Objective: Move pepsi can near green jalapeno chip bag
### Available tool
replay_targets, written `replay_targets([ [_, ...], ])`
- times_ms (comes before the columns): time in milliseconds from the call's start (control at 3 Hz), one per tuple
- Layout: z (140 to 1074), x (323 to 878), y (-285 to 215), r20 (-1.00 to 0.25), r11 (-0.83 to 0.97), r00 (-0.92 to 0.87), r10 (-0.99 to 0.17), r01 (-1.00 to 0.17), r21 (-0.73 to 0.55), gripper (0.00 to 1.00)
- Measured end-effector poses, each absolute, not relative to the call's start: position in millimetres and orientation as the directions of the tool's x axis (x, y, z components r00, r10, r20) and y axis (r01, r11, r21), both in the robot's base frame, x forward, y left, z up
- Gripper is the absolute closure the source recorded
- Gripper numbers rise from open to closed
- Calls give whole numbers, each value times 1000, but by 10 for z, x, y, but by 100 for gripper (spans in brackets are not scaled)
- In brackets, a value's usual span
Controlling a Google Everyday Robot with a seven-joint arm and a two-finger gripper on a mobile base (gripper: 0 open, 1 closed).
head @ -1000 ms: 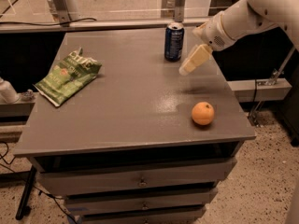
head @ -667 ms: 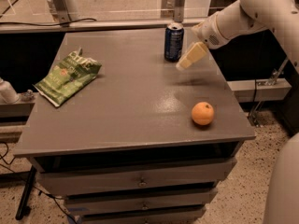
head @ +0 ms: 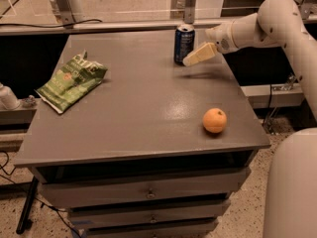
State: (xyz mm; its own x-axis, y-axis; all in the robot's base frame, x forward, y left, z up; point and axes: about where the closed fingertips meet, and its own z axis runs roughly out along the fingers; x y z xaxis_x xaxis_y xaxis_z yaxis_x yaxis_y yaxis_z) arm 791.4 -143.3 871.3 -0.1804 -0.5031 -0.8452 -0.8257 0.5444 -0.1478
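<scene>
The pepsi can (head: 184, 43) is dark blue with a silver top rim and stands upright at the back of the grey table (head: 143, 118), right of centre. The green jalapeno chip bag (head: 72, 81) lies flat and crinkled near the table's left edge. My gripper (head: 197, 56) reaches in from the right on a white arm (head: 267, 24); its pale fingers sit just right of the can, close to its lower part. I cannot tell if they touch the can.
An orange fruit (head: 215, 120) sits near the table's front right corner. Drawers (head: 148, 195) run below the tabletop. A white rail and posts (head: 64, 4) stand behind the table. A white robot part (head: 292, 187) fills the lower right.
The gripper has moved a little left and back toward the can. The can, bag and orange have not moved.
</scene>
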Motion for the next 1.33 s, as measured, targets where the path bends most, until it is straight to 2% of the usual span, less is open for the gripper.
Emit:
replay_targets([
  [333, 8686, 8046, -1230, -897, 550, -192, -398, -833, -66, 0],
  [667, 8615, 8075, -998, -909, 530, -227, -350, -848, 8, 0],
  [1000, 8551, 7974, -839, -901, 504, -271, -339, -861, 69, 18],
  [1333, 8504, 7841, -809, -891, 488, -303, -338, -866, 109, 42],
])
